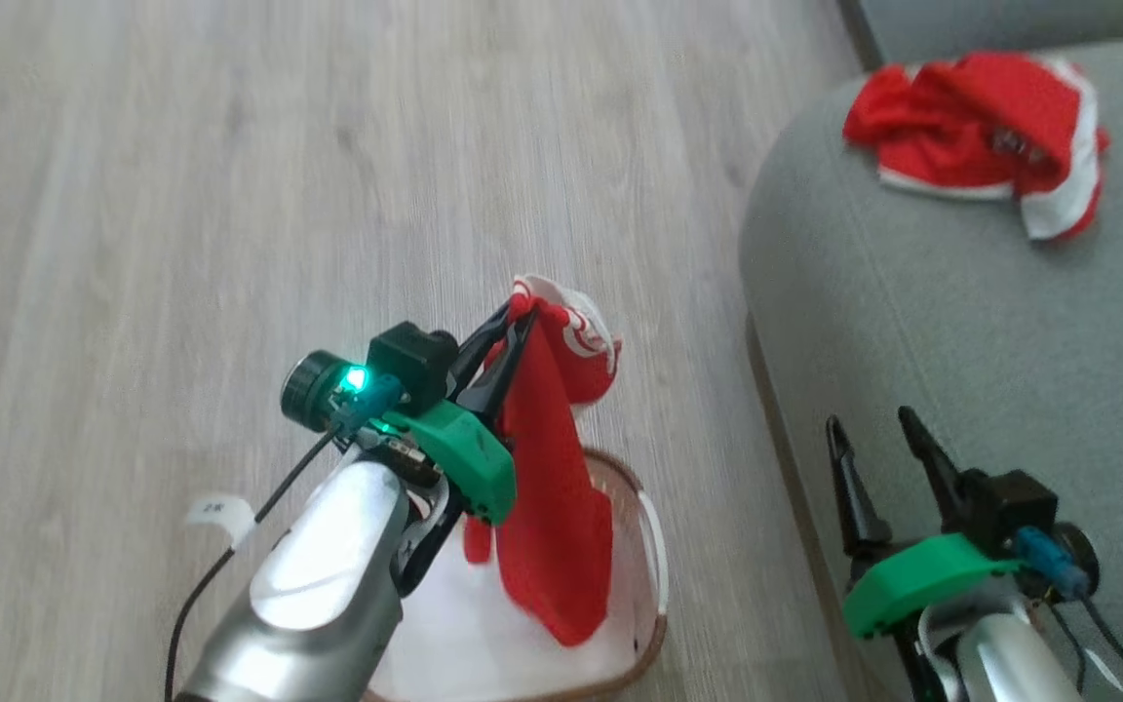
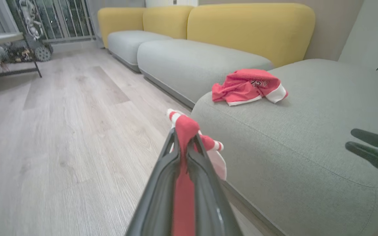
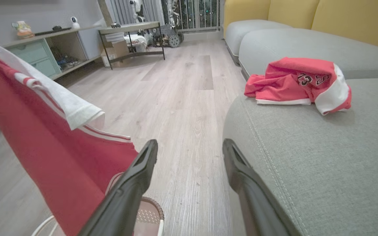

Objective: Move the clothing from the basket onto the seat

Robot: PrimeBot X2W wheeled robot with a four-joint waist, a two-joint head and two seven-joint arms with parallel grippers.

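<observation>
My left gripper [image 1: 515, 322] is shut on a red piece of clothing [image 1: 554, 507] with white striped trim, which hangs down from the fingers over the white basket [image 1: 654, 546] on the floor. In the left wrist view the red fabric [image 2: 185, 131] sits pinched between my left gripper [image 2: 184, 136] tips. A second red garment [image 1: 986, 132] lies crumpled on the grey-green seat [image 1: 912, 322], also seen as the garment [image 3: 295, 83] with a number print. My right gripper [image 1: 878, 434] stands open and empty over the seat's front edge; its fingers [image 3: 144, 164] frame the floor and the seat [image 3: 323, 157].
Pale wood floor [image 1: 279, 195] spreads to the left and ahead. More grey cushions with yellow backs [image 2: 248, 29] run along the far side. A metal-legged table [image 3: 131, 36] and low shelves [image 3: 41, 52] stand across the room.
</observation>
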